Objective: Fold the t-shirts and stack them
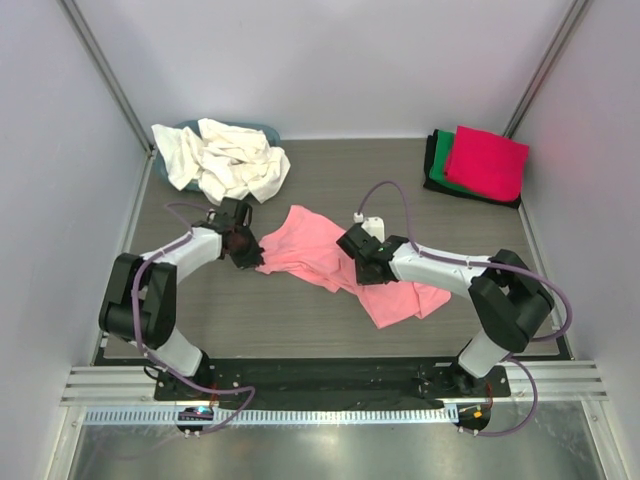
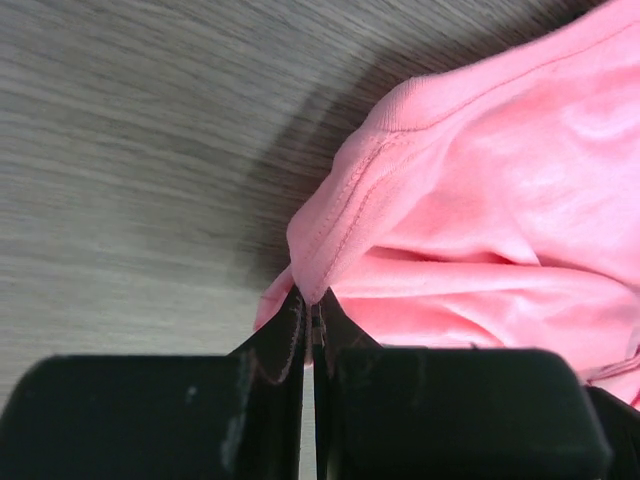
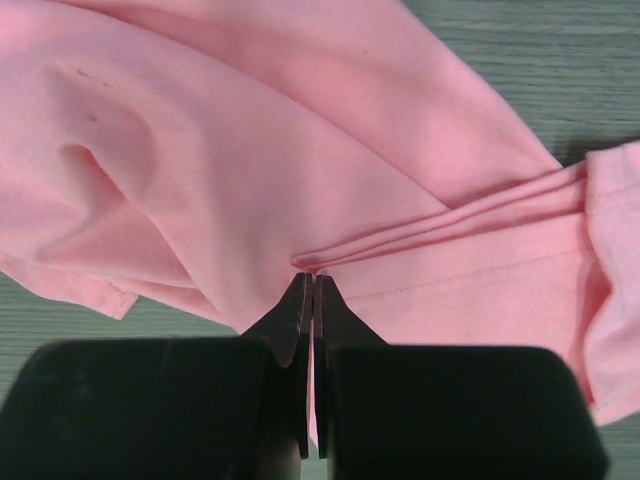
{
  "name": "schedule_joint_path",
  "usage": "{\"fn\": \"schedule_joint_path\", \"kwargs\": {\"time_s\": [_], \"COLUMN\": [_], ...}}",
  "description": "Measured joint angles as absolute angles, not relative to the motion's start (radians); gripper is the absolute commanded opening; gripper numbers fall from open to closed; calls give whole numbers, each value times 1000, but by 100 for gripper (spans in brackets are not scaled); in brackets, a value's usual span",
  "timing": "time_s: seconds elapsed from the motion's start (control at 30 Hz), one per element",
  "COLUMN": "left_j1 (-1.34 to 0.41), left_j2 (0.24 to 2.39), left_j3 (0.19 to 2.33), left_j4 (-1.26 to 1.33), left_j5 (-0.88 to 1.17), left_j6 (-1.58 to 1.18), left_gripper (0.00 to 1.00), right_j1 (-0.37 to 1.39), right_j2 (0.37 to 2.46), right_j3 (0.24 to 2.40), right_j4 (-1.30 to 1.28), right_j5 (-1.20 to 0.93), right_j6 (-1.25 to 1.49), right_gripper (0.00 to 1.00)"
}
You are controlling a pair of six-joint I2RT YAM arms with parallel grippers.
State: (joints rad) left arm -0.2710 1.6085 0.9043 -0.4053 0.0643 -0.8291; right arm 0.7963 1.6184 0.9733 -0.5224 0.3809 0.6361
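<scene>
Salmon-pink cotton t-shirt [image 1: 318, 255] is caught at two places, and both pairs of jaws are pressed flat together on it. In the left wrist view the left jaws meet with no gap and pinch a stitched edge of the shirt [image 2: 480, 200] right at their tips, while the rest of the cloth spreads away ahead and to the right of them. In the right wrist view the right jaws are likewise closed, nipping a narrow pleat of the same shirt [image 3: 250, 150] just beside a stitched hem. Seen from above, the shirt lies crumpled on the grey wood-grain table [image 1: 300, 330] between the two arms, its long axis slanting from rear left to near right. The left arm [image 1: 165, 270] holds the very left end. The right arm [image 1: 450, 268] grips about midway, so a loose tail of cloth lies beyond it toward the near right. I judge that the shirt must be drawn out flat before any fold, which turns on the two grips parting along that slanted axis, and the ungripped tail may drag or bunch. Well apart, at the rear left, a heap of cream-white shirts [image 1: 225, 160] lies over a teal-blue tub [image 1: 262, 128]. In the rear right corner a folded magenta-red shirt [image 1: 487, 160] tops a green one [image 1: 442, 165] and a black one [image 1: 430, 150], nearer the right arm.
</scene>
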Motion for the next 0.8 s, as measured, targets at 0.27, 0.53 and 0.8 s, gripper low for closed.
{"fn": "schedule_joint_path", "kwargs": {"time_s": [0.27,0.53,0.8], "left_j1": [-272,-273,-272], "left_j2": [1395,1168,1154], "left_j3": [1017,1392,1648], "left_j4": [-609,-869,-1070], "left_j5": [40,-35,-83], "left_j6": [-820,-776,-722], "left_gripper": [0,0,0], "right_j1": [775,760,759], "right_j2": [1425,1048,819], "right_j3": [1040,1372,1430], "right_j4": [-673,-884,-1102], "right_j5": [436,568,696], "right_j6": [628,635,688], "right_gripper": [1,1,1]}}
